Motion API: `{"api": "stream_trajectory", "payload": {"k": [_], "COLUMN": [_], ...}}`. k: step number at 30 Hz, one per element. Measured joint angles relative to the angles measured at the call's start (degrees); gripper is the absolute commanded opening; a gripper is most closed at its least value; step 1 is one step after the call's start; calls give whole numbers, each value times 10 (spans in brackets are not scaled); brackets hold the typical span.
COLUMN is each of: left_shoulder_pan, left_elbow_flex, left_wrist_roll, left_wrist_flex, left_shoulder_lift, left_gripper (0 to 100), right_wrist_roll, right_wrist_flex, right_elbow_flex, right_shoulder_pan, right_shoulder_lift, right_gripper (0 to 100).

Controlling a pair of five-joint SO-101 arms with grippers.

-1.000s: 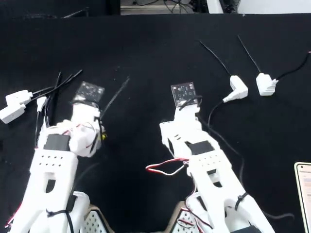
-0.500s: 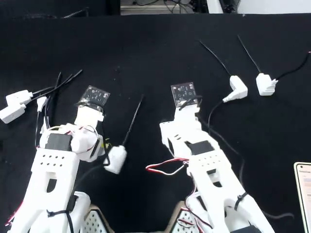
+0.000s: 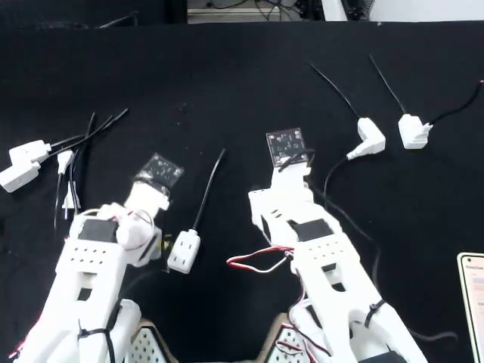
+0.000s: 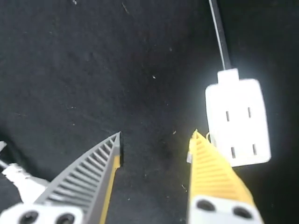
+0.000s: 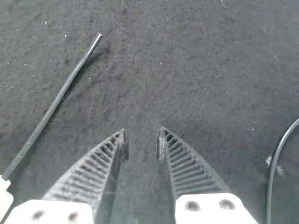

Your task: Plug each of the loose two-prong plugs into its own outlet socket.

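Over the black surface (image 3: 227, 76), the high view shows us the outlet socket (image 3: 184, 251) lying flat beside the left arm (image 3: 94, 257), which has drawn back. In our left wrist view the left pincer (image 4: 156, 137) gapes wide, socket just beside it. Our right wrist view: right pincer (image 5: 141, 135) narrowly parted, empty.

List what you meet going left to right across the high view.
pair of white connectors → left arm → white outlet block → right arm → angled white connector → blocky white connector → smartphone at the right edge.
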Motion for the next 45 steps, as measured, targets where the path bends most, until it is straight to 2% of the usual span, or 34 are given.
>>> {"api": "stream_trajectory", "payload": {"k": [4, 7, 13, 16, 20, 24, 29, 32, 35, 39, 45], "left_shoulder_pan": [4, 33, 179, 261, 308, 277, 160, 113, 105, 105, 74], "left_elbow_flex": [25, 27, 27, 27, 27, 6, -49, -58, -57, -64, -143], "left_wrist_roll": [-1, 1, 84, 113, 137, 139, 139, 154, 185, 209, 240], "left_wrist_flex": [-9, -9, -12, -14, -14, -14, -19, -62, -131, -204, -219], "left_shoulder_lift": [0, -3, -4, -4, -4, -4, -4, -4, 7, 93, 298], "left_gripper": [238, 240, 242, 243, 243, 243, 243, 243, 243, 243, 243], "right_wrist_roll": [0, 0, -33, -37, -38, -38, -38, -38, -38, -38, -38], "right_wrist_flex": [0, 25, 69, 70, 70, 70, 70, 70, 70, 70, 70], "right_elbow_flex": [0, -19, -37, -37, -37, -37, -37, -37, -37, -37, -37], "right_shoulder_pan": [1, 44, 151, 173, 178, 178, 178, 178, 178, 177, 177], "right_shoulder_lift": [0, -17, -50, -57, -58, -58, -58, -58, -58, -58, -58], "right_gripper": [104, 103, 106, 106, 106, 106, 106, 106, 106, 106, 106]}}
